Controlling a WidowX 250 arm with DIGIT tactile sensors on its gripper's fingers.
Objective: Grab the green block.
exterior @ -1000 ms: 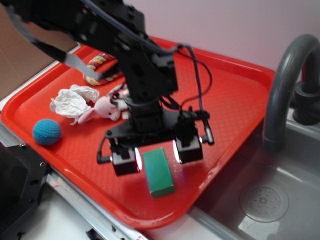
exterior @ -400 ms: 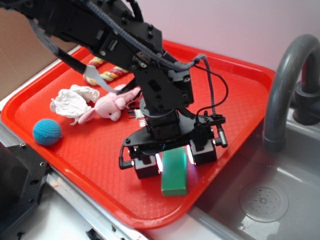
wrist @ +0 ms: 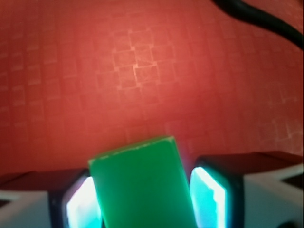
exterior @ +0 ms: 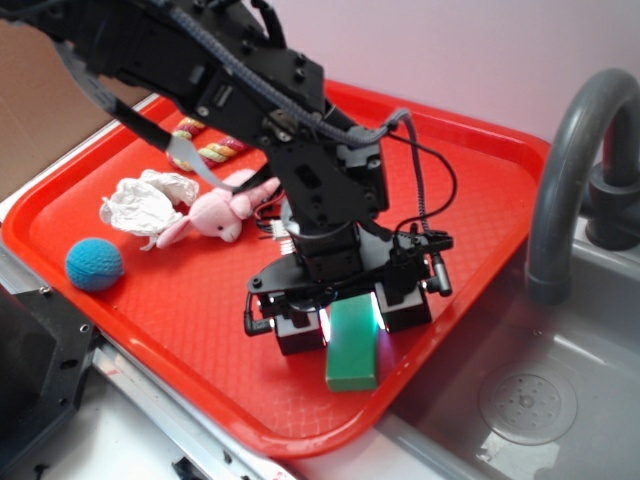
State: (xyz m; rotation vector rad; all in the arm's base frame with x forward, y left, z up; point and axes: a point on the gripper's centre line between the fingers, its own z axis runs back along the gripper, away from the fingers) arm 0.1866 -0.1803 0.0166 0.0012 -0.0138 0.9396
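The red tray (exterior: 470, 190) fills most of the counter, with a grey sink basin (exterior: 540, 400) off at four o'clock and its curved faucet (exterior: 570, 150) rising at three o'clock. The black WidowX arm (exterior: 230, 80) reaches in from eleven o'clock and bends down toward the tray's near edge, which puts its gripper (exterior: 350, 322) low over the work.

The green block (exterior: 353, 345) lies flat on the tray at about six o'clock from the arm's wrist, close to the tray's front rim. The two fingers straddle it, one on each long side, closed in tight. In the wrist view the lit finger pads (wrist: 81, 204) sit right against the block's (wrist: 142, 185) sides with little or no gap, so I judge it gripped or just about so. The block appears to rest on the tray, not yet lifted.

At nine o'clock from the gripper lie a pink plush toy (exterior: 215, 215) and a crumpled white paper (exterior: 140, 200); a striped rope (exterior: 210, 150) sits at eleven o'clock, and a blue ball (exterior: 94, 264) farthest left, all well apart from the grasp.
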